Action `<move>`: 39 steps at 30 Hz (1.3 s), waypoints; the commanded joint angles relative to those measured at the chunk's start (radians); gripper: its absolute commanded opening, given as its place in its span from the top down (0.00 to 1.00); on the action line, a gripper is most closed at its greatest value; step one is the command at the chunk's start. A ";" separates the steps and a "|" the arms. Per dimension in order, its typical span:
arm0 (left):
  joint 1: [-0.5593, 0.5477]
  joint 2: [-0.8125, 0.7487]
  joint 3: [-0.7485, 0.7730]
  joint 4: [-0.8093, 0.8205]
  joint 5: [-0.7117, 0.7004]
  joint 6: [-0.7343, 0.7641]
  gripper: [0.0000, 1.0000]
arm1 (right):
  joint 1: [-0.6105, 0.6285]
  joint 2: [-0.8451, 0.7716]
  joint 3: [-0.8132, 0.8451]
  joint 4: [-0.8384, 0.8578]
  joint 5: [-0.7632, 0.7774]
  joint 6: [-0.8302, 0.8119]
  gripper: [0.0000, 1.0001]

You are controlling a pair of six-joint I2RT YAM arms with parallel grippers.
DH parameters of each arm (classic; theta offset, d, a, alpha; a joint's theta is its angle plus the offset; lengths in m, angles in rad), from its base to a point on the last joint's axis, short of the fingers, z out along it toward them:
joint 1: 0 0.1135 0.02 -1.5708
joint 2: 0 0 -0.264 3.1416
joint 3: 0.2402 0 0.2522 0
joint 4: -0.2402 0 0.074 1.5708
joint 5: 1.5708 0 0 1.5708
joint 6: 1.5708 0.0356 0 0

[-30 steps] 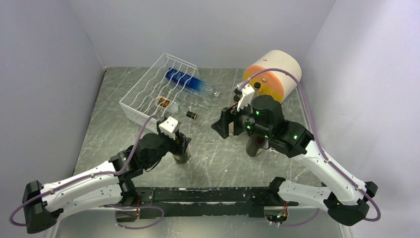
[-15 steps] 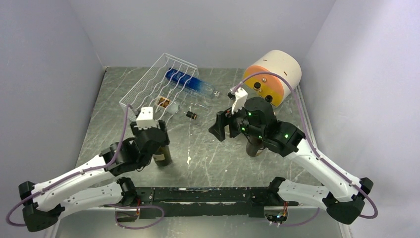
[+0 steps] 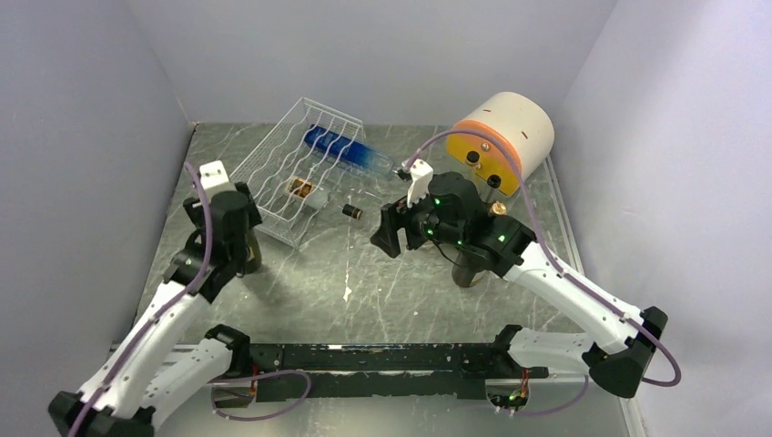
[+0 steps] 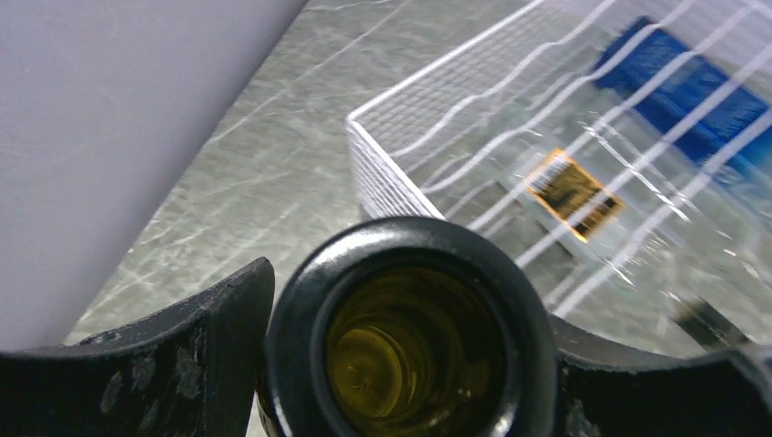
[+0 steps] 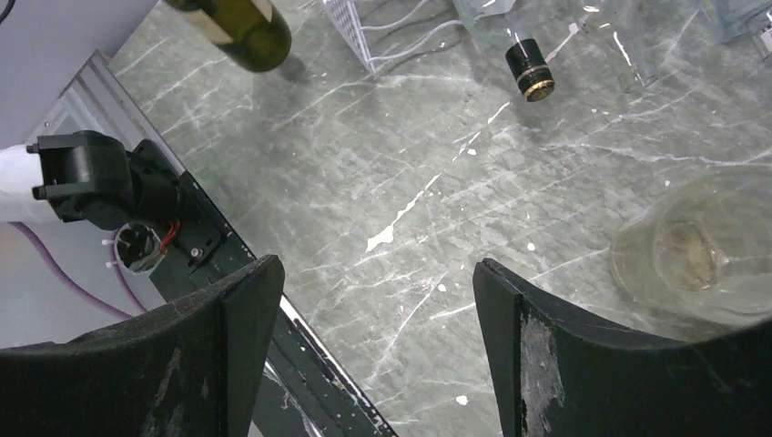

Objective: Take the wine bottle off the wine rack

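Observation:
The white wire wine rack (image 3: 289,173) stands at the back left; it also shows in the left wrist view (image 4: 428,118). A blue bottle (image 3: 350,151) and a clear bottle with an orange label (image 3: 303,190) lie in it, the clear one's black cap (image 3: 352,212) sticking out. My left gripper (image 3: 234,233) is shut on the neck of a dark olive wine bottle (image 3: 249,258), upright on the table left of the rack. Its open mouth (image 4: 414,350) sits between my fingers (image 4: 205,355). My right gripper (image 3: 390,233) is open and empty over the table's middle.
A cream and orange cylinder (image 3: 505,137) lies at the back right. A clear glass bottle (image 5: 696,255) stands under my right arm. The black base rail (image 3: 382,357) runs along the near edge. Grey walls close in on the left, back and right.
My left arm has carried the olive bottle from the front middle to the left, beside the rack's near corner. My right gripper has shifted slightly left, still open.

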 commanded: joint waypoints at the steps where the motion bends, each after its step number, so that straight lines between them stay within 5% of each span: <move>1: 0.255 0.081 0.061 0.263 0.232 0.159 0.93 | 0.000 0.024 0.017 0.049 -0.035 -0.016 0.19; 6: 0.537 0.165 0.076 0.407 0.350 0.135 0.93 | -0.001 0.071 0.026 0.071 -0.060 -0.014 0.19; 11: 0.678 0.274 0.084 0.555 0.331 0.167 0.93 | 0.001 0.140 0.044 0.093 -0.072 -0.024 0.19; 23: 0.802 0.397 -0.032 0.809 0.449 0.191 0.93 | 0.002 0.314 0.122 0.135 -0.097 -0.038 0.19; 31: 0.804 0.376 -0.041 0.785 0.450 0.195 0.92 | 0.003 0.375 0.163 0.126 -0.095 -0.037 0.19; 33: 0.803 0.369 -0.033 0.766 0.448 0.183 0.86 | 0.003 0.381 0.166 0.128 -0.097 -0.040 0.19; 39: 0.804 0.311 0.011 0.662 0.437 0.164 0.11 | 0.003 0.430 0.199 0.067 -0.024 -0.078 0.18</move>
